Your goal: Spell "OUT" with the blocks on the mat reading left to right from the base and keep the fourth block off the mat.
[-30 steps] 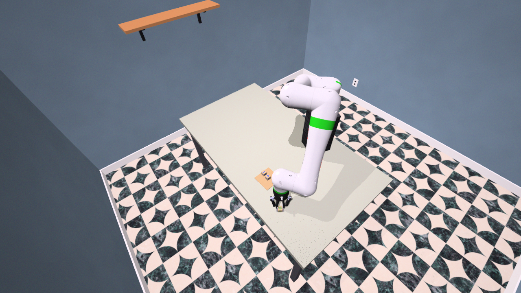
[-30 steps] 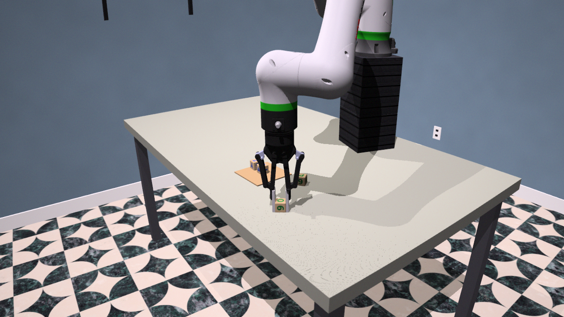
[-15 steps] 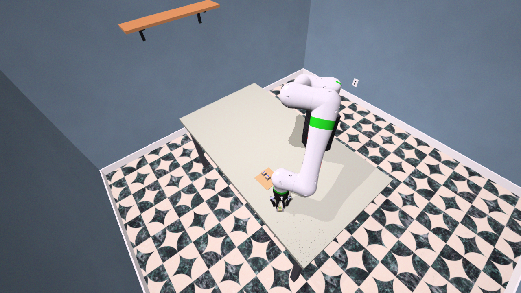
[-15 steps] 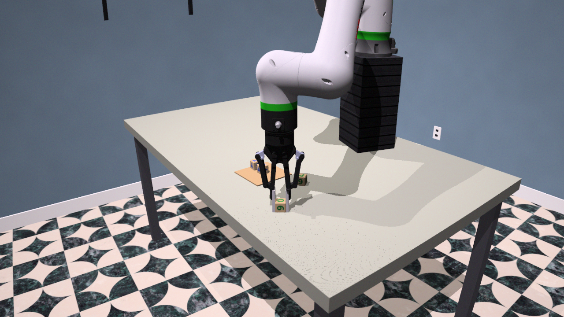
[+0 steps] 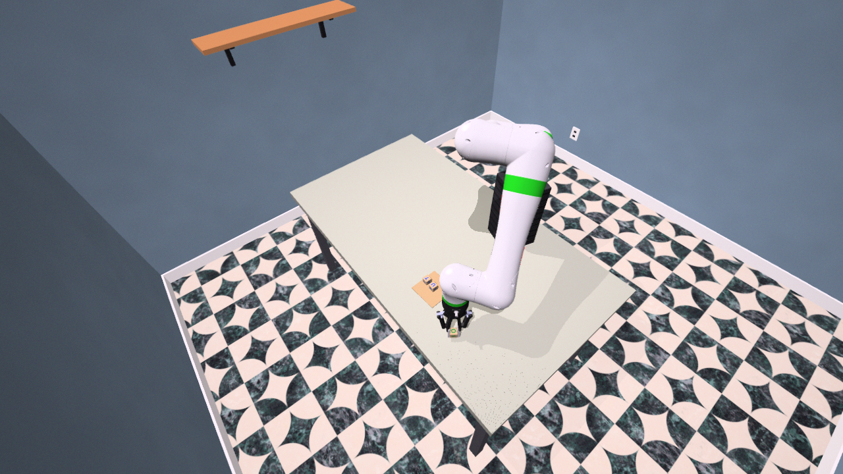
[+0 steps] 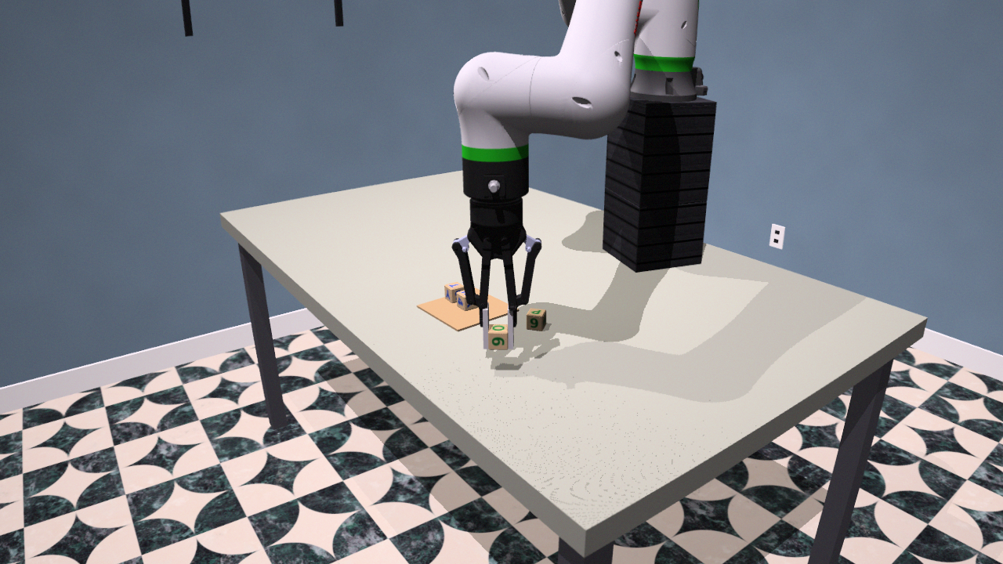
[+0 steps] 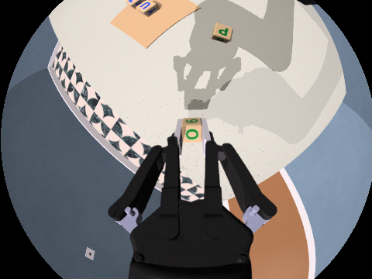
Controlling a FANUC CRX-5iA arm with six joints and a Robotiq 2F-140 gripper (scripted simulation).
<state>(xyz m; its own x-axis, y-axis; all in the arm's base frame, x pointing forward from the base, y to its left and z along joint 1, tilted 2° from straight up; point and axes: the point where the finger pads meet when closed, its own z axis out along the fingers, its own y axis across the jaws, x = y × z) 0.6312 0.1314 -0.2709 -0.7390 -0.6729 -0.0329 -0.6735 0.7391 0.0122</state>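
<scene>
My gripper is shut on the O block and holds it above the table, clear of its shadow. Its green O faces up. The orange mat lies flat. The U block stands on it with a blue U up. Beside it on the mat is the T block, largely cut off in the wrist view. The P block stands off the mat, hidden in the top view.
The table bears the mat and the P block. The robot's black pedestal stands beyond the blocks in the exterior view. The table's long edge runs left of the mat and gripper in the top and exterior views. Arm shadows fall across the table.
</scene>
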